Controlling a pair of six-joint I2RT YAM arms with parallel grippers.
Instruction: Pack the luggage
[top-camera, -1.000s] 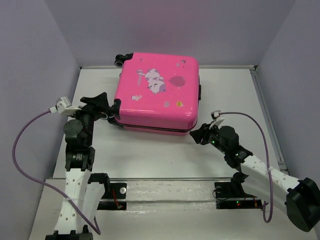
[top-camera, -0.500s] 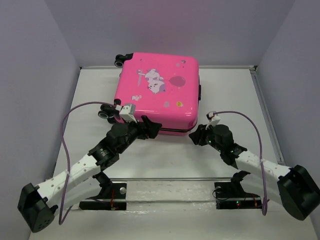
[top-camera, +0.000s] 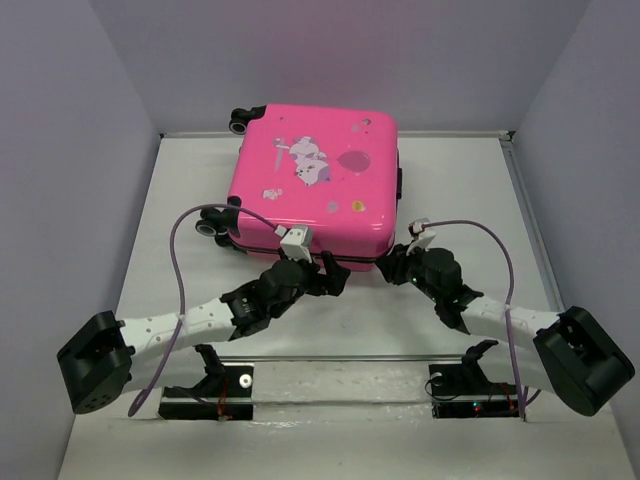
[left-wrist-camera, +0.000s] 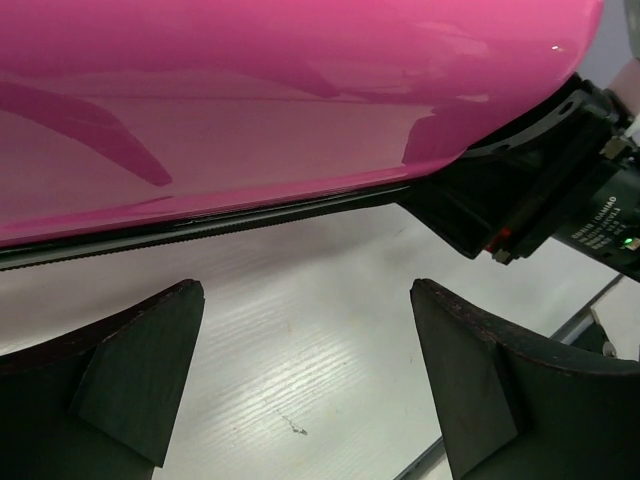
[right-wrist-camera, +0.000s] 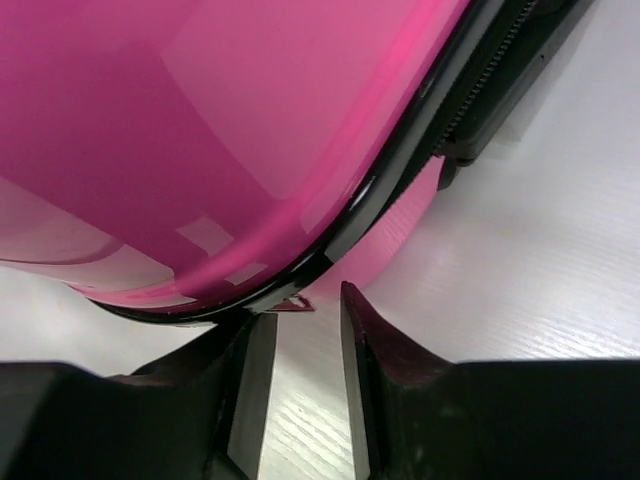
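From above, the pink suitcase (top-camera: 315, 185) lies flat and closed on the white table (top-camera: 450, 180), towards the far middle. The left claw (top-camera: 338, 280) sits low just beside its near edge, and the right claw (top-camera: 392, 268) is at its near right corner. The left wrist camera shows the left claw (left-wrist-camera: 308, 300) spread wide and holding nothing, with the suitcase's (left-wrist-camera: 280, 100) glossy side and zip seam (left-wrist-camera: 250, 210) just ahead. The right wrist camera shows the right claw (right-wrist-camera: 300, 310) parted only by a slim gap, its tips right at the corner seam (right-wrist-camera: 400, 150). A tiny reddish bit sits there, too small to tell whether it is pinched.
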